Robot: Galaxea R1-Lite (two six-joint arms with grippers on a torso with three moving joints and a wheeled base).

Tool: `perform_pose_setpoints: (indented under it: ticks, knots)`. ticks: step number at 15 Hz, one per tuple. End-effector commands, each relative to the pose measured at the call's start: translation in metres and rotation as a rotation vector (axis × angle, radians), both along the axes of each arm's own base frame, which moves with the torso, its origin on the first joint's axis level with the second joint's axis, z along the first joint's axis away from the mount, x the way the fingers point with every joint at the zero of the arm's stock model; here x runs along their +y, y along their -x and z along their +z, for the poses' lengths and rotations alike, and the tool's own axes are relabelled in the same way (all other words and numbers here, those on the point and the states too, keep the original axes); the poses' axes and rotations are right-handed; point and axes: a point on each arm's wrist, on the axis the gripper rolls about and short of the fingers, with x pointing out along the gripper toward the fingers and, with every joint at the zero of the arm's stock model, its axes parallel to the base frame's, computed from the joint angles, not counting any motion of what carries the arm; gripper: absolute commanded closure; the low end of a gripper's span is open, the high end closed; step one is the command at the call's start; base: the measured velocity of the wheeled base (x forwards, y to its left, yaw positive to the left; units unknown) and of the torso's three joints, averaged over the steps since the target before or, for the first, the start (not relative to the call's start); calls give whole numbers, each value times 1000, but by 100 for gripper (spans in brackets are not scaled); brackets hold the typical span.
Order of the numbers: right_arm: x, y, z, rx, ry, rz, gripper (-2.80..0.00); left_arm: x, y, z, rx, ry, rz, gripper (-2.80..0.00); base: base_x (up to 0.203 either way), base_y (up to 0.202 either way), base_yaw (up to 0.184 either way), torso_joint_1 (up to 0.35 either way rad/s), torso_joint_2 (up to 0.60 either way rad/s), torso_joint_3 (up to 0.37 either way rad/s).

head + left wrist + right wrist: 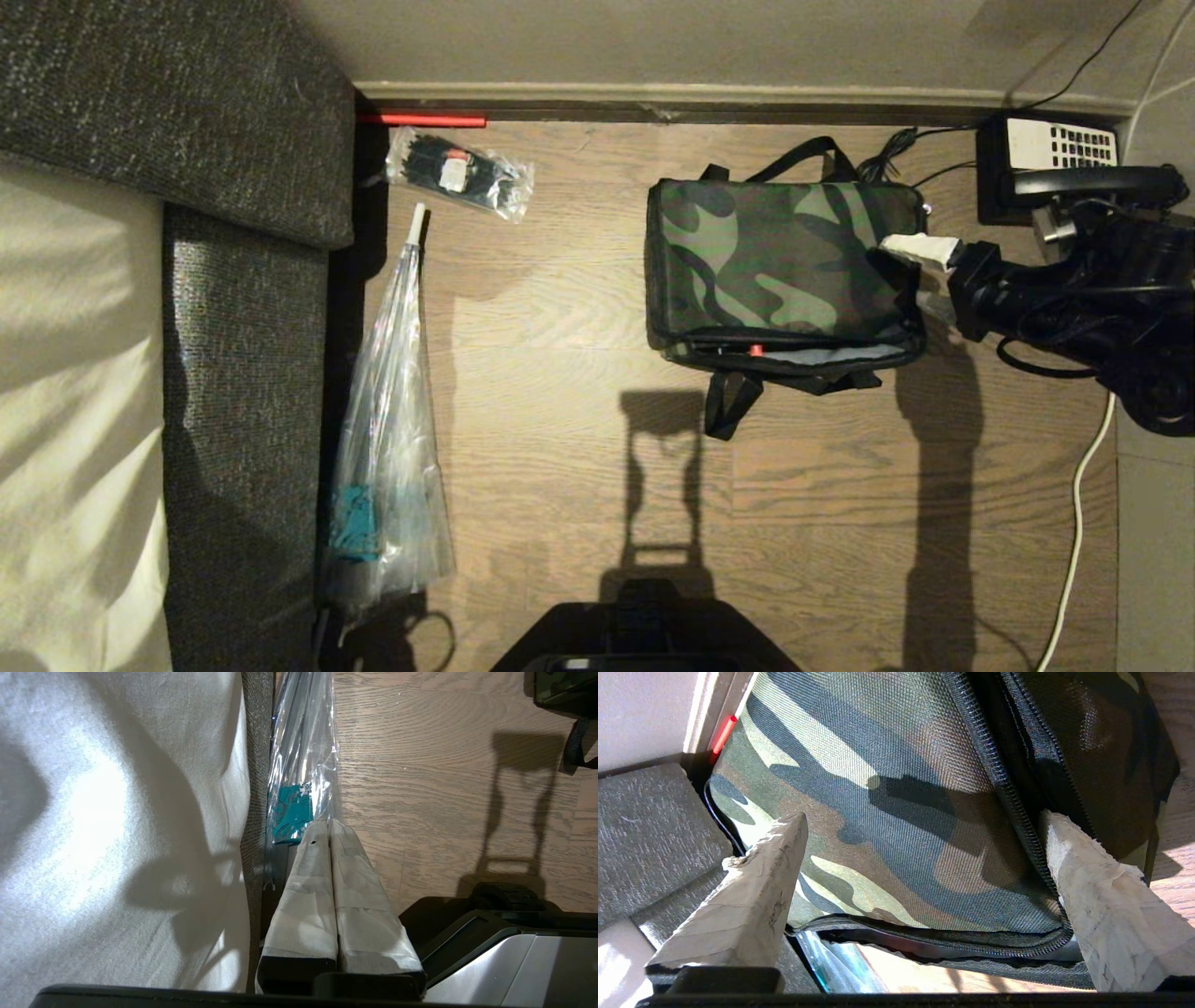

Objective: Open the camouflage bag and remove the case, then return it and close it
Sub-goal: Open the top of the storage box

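Observation:
The camouflage bag [780, 266] lies on the wooden floor, lid up, black straps at its far and near sides. Along its near edge the zip gapes [812, 355] and a pale strip shows inside, beside a small red spot [756, 350]. The case is hidden. My right gripper [926, 275] is at the bag's right end, open, its taped fingers spread wide. In the right wrist view the right gripper [924, 817] straddles the lid's corner of the bag [887, 812], one finger [1069, 858] resting by the zip teeth. My left gripper [328, 825] hangs parked and shut, beside the sofa.
A black desk telephone [1046, 159] with cords sits at the wall behind the right arm. A wrapped umbrella [387, 439] and a packet of cable ties [462, 173] lie left of the bag, against a grey sofa [252, 280]. A white cable [1074, 523] runs along the right.

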Motion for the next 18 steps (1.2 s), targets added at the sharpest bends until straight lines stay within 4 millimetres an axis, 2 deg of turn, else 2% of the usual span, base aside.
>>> perform_pose_setpoints:
  ticks: [1,7,12,18]
  knots:
    - [0,1,5,-6,-21,3,-280,0,0,0,2,0,1,0,0,0,0,0,0,0]
    - [2,4,14,25,-108,9,-280,0,0,0,2,0,1,0,0,0,0,0,0,0]
    - [15,7,19,68,-182,45,-280,0,0,0,2,0,1,0,0,0,0,0,0,0]
    - [17,3,30,86,-258,55,-280,0,0,0,2,0,1,0,0,0,0,0,0,0]
